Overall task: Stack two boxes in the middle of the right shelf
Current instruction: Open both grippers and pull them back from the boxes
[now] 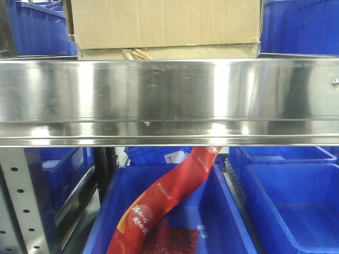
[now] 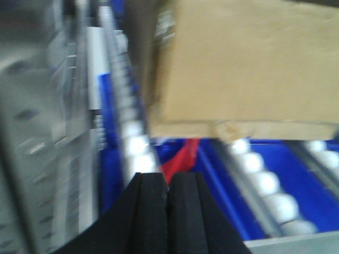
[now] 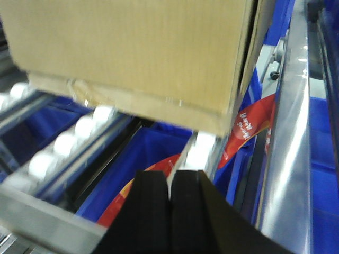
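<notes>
**Operator:** Where are the boxes?

**Me:** Both sit on the steel shelf (image 1: 169, 90), ahead of and above my claws. The tall box (image 1: 165, 22) rests on top of the flat box (image 1: 164, 53), whose thin edge shows just under it behind the shelf's mirror-like front rail. From my right claw (image 3: 170, 206) the pair lies straight ahead and higher, on the white rollers (image 3: 79, 129). From my left claw (image 2: 168, 211) they are ahead and up to the right.

**Operator:** What are your claws doing?

**Me:** Both are clenched on nothing: the black pads (image 3: 153, 206) of each meet with only a thin seam between them. Neither touches cardboard.

**Operator:** So which step is this?

**Me:** I judge the stacking itself done, since one box lies on the other, between the blue bins (image 1: 299, 26) at either side. The step in hand looks like pulling clear.

**Operator:** And the next move?

**Me:** Drawing both arms straight back and slightly down, away from the stack, without brushing the rail at my right claw's right side. The tall box's near lower edge overhangs the flat one a little in my right wrist view, so any nudge could shift it. Below my claws a red packet (image 1: 169, 198) pokes up from a blue bin (image 1: 159, 222); I should stay clear of that too.
</notes>
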